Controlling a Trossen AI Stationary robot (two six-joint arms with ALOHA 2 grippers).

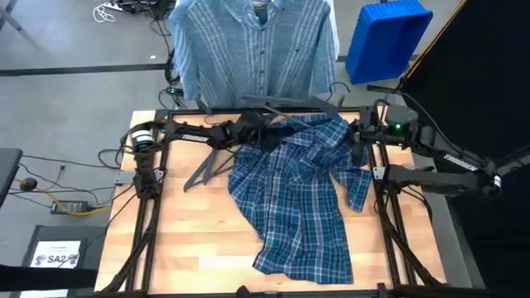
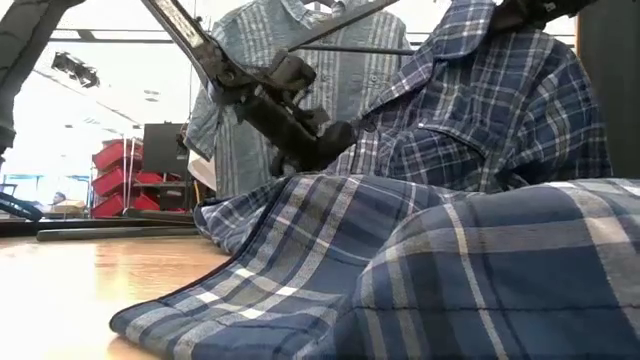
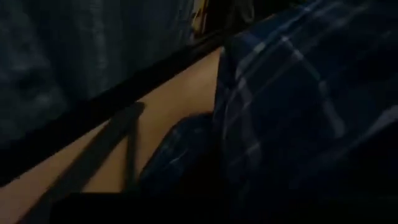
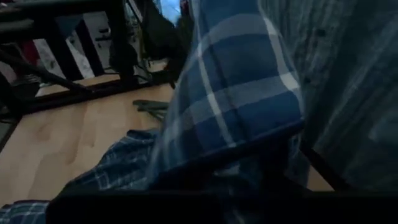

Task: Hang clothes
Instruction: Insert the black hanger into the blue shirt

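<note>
A darker blue plaid button-up shirt (image 1: 298,199) lies spread over the middle of the pale wooden bench (image 1: 174,240), its upper end lifted toward the far edge, where both arms meet it. The cloth looks light, soft and limp, sagging in folds wherever it is unsupported; it should be easiest to take at the collar or shoulder seams, where the fabric is doubled and less likely to slip.

The left gripper (image 1: 248,132) sits at the shirt's upper left corner beside a dark grey plastic hanger (image 1: 217,161) lying on the bench. Whether its jaws are apart or together cannot be told.

The right gripper (image 1: 358,136) is at the shirt's upper right corner, fabric draped over it in the right wrist view; its jaws appear clamped on a raised fold.

A light blue-grey striped shirt (image 1: 252,50) hangs beyond the bench's far edge.
</note>
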